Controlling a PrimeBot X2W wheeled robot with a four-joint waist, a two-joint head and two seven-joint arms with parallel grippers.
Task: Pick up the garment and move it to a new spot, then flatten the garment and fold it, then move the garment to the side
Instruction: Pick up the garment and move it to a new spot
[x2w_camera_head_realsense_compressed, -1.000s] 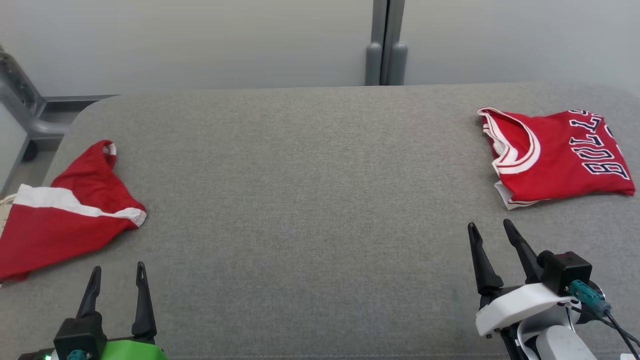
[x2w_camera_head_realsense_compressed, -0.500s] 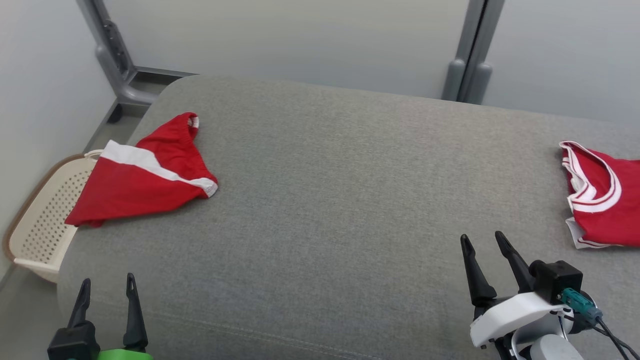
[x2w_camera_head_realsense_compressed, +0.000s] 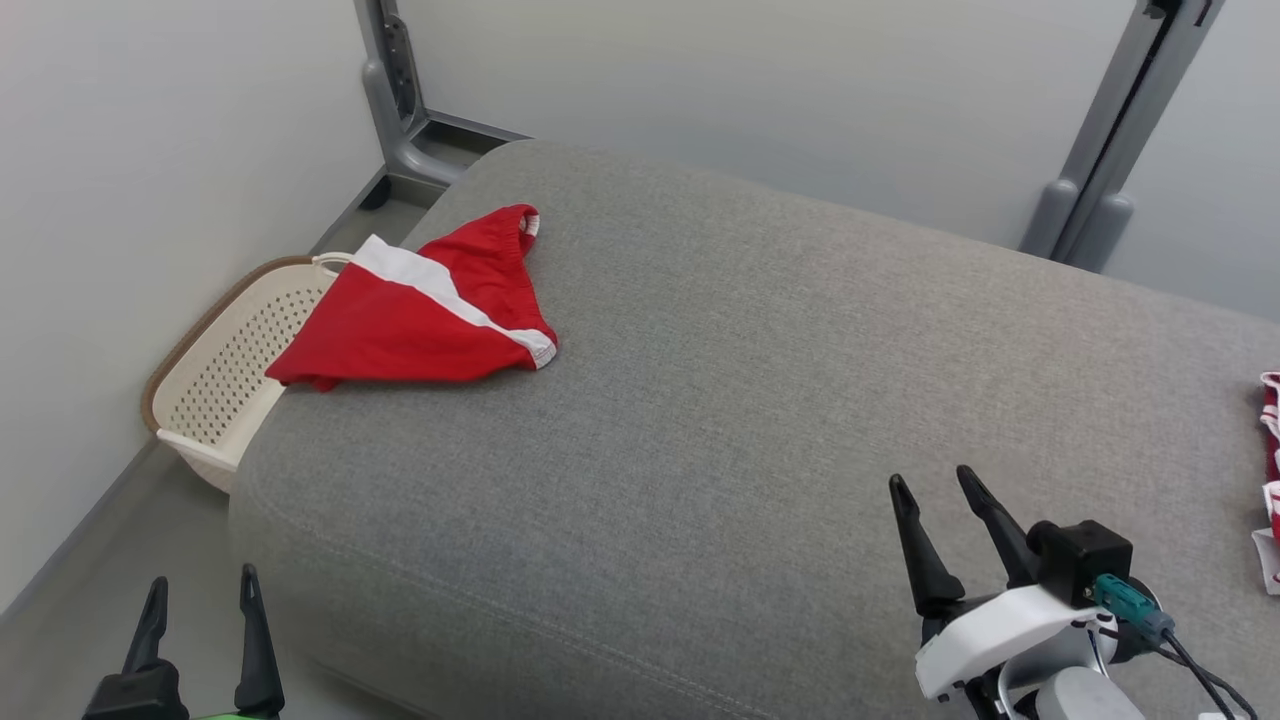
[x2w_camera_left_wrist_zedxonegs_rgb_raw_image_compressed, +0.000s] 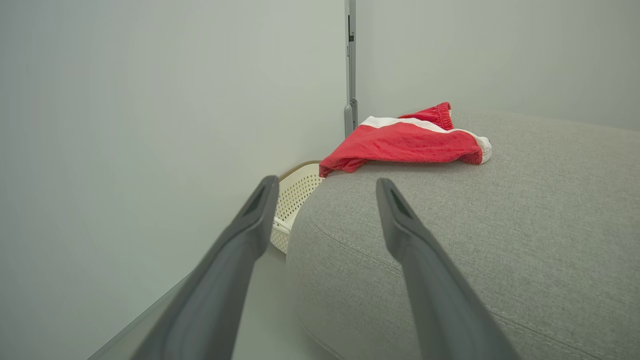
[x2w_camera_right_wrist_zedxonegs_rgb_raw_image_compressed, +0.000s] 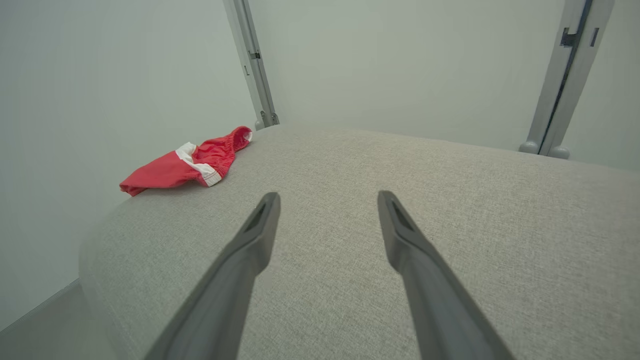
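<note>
Red shorts on the worktop corner above the basket — both jaws wide and empty.
The white-striped shorts lie crumpled on the grey fabric worktop, one edge hanging over the cream perforated basket on the floor. The left jaws hover off the worktop's edge, on the near side of the basket; the right jaws hover over the worktop, well apart from the basket. A second red garment lies at the end farthest from the basket.

the head view looks down from high on the near side toward the far left corner of the cushion, both wrist views look low across its top, and all three share the red shorts there.
</note>
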